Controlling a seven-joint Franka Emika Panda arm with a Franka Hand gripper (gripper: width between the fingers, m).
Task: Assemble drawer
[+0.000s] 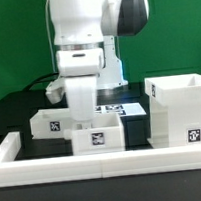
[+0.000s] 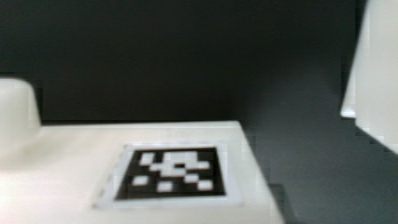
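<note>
Seen in the exterior view, the white arm (image 1: 86, 30) stands upright mid-scene, its wrist turned straight down so the tool (image 1: 84, 114) hangs low among the drawer parts. The fingertips are lost against the white plastic, but the tool is clenched, most likely on something I cannot make out.

At about nine o'clock from the tool, just beside it, sits one shallow tray (image 1: 49, 122), open side up, a square tag on its near face. At about five o'clock, nearer the camera, is the front tray (image 1: 98, 137), also tagged on its near face. At three o'clock, well apart from the tool, the tall housing (image 1: 180, 110) stands upright with its opening facing up and a tag low on its front. At about two o'clock, behind the trays, the marker board (image 1: 118, 109) lies flat.

The wrist view shows, close and blurred, a tagged white face (image 2: 173, 172) lying on the dark surface; I cannot tell which piece it belongs to.

The worktop (image 1: 18, 117) is black, and a plain green wall (image 1: 13, 47) closes the room behind.

The low border wall (image 1: 116, 167) runs across at six o'clock and turns back along eight o'clock. A dark gap separates the front tray from the housing, and bare worktop lies between the nine o'clock tray and the wall.
</note>
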